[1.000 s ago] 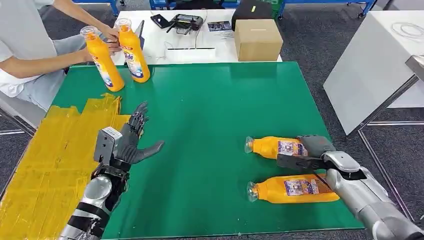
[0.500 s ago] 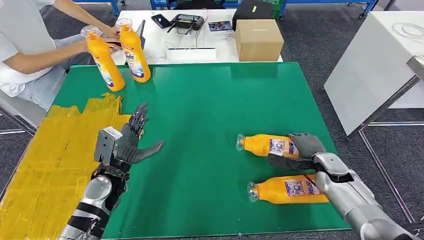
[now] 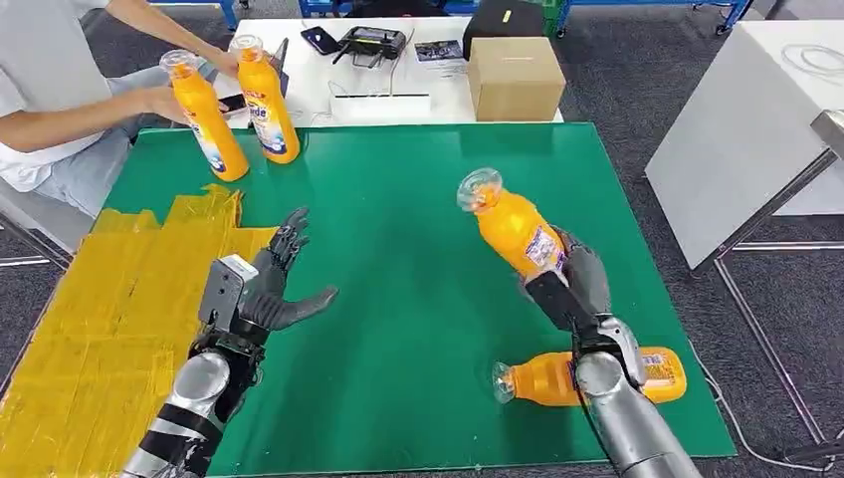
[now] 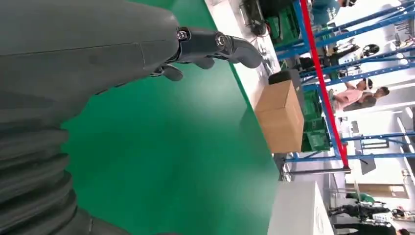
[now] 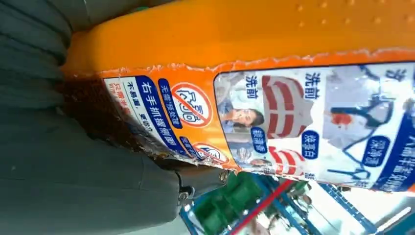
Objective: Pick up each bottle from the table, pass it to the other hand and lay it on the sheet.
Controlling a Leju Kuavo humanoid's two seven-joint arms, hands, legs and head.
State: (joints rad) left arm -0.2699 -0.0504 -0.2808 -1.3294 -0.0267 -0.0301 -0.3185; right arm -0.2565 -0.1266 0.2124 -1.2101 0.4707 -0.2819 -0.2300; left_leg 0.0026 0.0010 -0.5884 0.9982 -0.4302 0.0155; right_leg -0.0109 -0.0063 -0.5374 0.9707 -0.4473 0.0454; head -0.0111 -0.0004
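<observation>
My right hand (image 3: 575, 287) grips an orange bottle (image 3: 510, 225) by its lower body and holds it tilted above the green table (image 3: 418, 199), cap end up and toward the far left. The right wrist view is close on that orange bottle (image 5: 274, 73) and its label, against my right hand (image 5: 63, 161). A second orange bottle (image 3: 552, 378) lies on its side near the front edge, partly behind my right forearm. My left hand (image 3: 271, 289) hovers with fingers spread beside the yellow sheet (image 3: 100, 319), holding nothing. The left wrist view looks past my left hand (image 4: 88, 49) over the table.
Two more orange bottles (image 3: 204, 119) (image 3: 264, 100) stand at the far left corner, a person's hands (image 3: 159, 100) behind them. Behind the green table a white table carries a cardboard box (image 3: 514, 78) and dark devices (image 3: 370, 42). A white tabletop (image 3: 746, 129) stands at the right.
My right hand has lifted the farther lying bottle off the table and swung it upright-tilted toward the centre. My left hand shifted slightly to the right. The person's hands have moved behind the standing bottles.
</observation>
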